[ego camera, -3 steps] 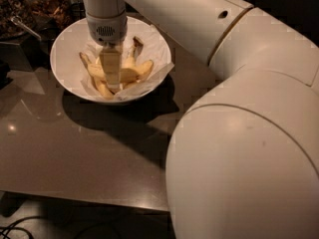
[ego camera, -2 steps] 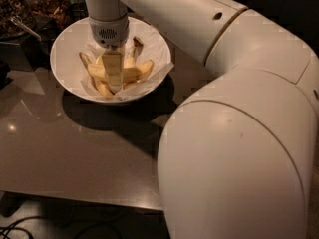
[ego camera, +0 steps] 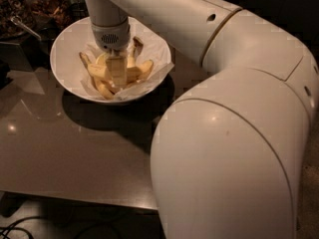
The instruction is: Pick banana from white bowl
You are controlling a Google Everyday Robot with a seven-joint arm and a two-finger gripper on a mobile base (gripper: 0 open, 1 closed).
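The white bowl (ego camera: 67, 59), lined with crumpled white paper, stands at the back left of the grey table. Several yellow bananas lie in it. The banana (ego camera: 133, 72) lies across the middle, its right end curving up; its middle is hidden behind my gripper. My gripper (ego camera: 116, 76) reaches straight down into the bowl's middle, its fingers down among the bananas. The white arm comes in from the right and fills much of the view.
The grey table (ego camera: 65, 153) runs forward to its front edge at the bottom. A dark tray with brown items (ego camera: 45, 6) and a metal utensil (ego camera: 22, 26) sits behind the bowl at the back left. Cables lie on the floor below.
The gripper has moved a little further down into the bowl. The arm's big lower segment has shifted a little to the left in the view.
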